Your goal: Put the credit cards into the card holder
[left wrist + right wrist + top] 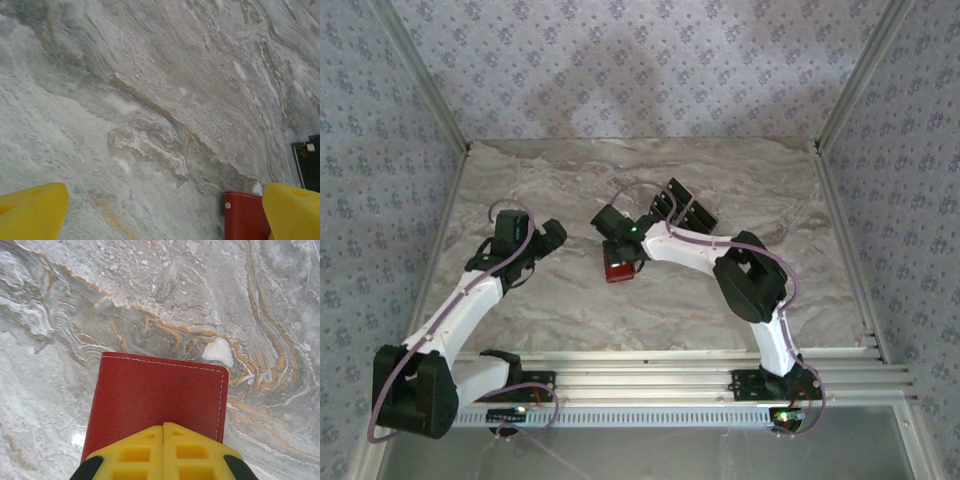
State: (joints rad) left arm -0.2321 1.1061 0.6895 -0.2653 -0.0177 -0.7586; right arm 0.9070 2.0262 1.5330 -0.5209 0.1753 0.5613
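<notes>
Card holder: red, folded shut, lying flat on the marble table, about mid-table.
Credit cards: black, lying on the table just far-right of the card holder and apart from it.
Right gripper: yellow fingers pressed together over the card holder's middle. Whether they pinch it cannot be told.
Left gripper: jaws spread wide, holding nothing, low over the table left of the card holder.
</notes>
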